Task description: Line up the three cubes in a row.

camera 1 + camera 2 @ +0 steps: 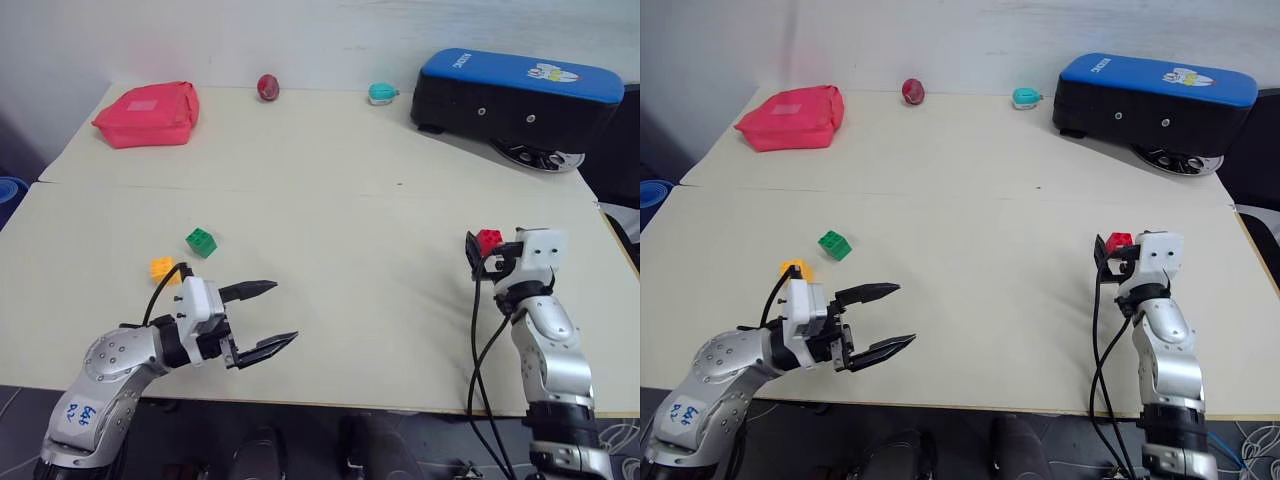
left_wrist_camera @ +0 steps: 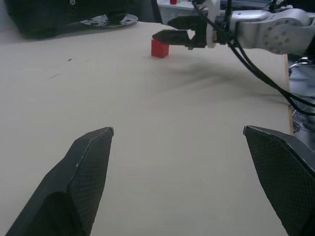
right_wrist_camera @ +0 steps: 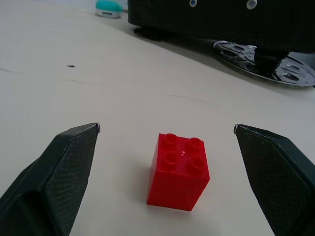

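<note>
Red cube [image 3: 178, 170] upright, studs up, far right, green cube [image 1: 201, 241] near yellow-orange cube [image 1: 162, 268], left side.

A handwritten label [image 1: 80, 413] on the left arm [image 1: 100, 380], lower left of the frame, reads roughly "646 D2"; the white lettering on the blue case lid [image 1: 520, 75], upper right, is too small to read.

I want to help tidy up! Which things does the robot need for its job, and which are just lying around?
For the job: red cube, green cube, yellow-orange cube.

Just lying around: pink pouch, dark red ball, small teal object, black and blue case.
</note>
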